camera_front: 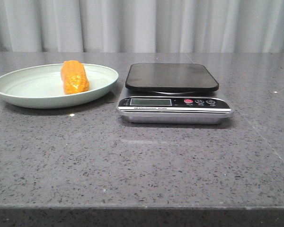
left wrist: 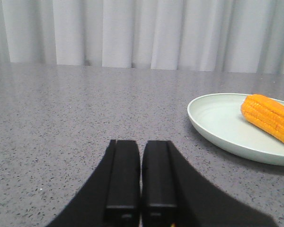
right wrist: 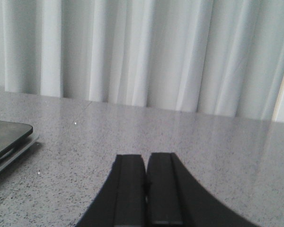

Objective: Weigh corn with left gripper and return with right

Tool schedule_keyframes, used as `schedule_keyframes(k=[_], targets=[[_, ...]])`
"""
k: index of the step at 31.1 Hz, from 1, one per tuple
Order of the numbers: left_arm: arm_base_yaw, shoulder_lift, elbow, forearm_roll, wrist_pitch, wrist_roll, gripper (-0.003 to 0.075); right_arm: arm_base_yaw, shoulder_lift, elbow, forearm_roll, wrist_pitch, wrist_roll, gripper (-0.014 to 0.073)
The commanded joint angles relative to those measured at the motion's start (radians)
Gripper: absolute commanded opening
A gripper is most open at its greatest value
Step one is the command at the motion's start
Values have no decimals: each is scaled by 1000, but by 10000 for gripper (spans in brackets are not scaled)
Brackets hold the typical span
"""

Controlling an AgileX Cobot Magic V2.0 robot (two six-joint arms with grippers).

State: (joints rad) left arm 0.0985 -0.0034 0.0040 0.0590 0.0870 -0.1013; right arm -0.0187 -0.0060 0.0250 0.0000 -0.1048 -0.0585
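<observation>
- Nearest to us in the left wrist view, we see the left gripper (left wrist: 141,189) low over the bare grey table (left wrist: 61,123), its two black fingers pressed together with only a thin seam between them and nothing held.
- In the right wrist view we see the right gripper (right wrist: 146,189) in the same pose, fingers together and empty, above the table.
- Neither gripper shows in the front view, so from there we cannot place them against the things on the table.
- Farther out from the left gripper, and off to one side of its line, we see the pale green plate (left wrist: 213,125) resting on the table, well apart from the fingertips.
- The corn (left wrist: 270,118) lies on its side on that plate; we see it partly cut off by the picture's edge, and nothing touches it.
- In the front view the corn (camera_front: 74,77) lies on the plate (camera_front: 19,87), at the left of the table, with one end pointing toward us.
- Just to the right of the plate stands a kitchen scale (camera_front: 174,101), its dark platform bare; plate and scale are close but not touching.
- Behind everything hangs a pale pleated curtain (camera_front: 142,23).
</observation>
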Motion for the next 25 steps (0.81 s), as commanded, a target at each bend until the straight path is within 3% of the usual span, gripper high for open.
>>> schedule_keyframes(k=[1,13,25], targets=[[-9,-22,6,-9,-87,-3,127,-6,-21,-5,-26,-93,6,144],[-9,-22,6,-9,-87,-3,127,-15,-20,-5,-25,-52,108,144],[-9,-22,6,-9,-87,-3,127,-15,-21,-5,-25,-52,109,144]])
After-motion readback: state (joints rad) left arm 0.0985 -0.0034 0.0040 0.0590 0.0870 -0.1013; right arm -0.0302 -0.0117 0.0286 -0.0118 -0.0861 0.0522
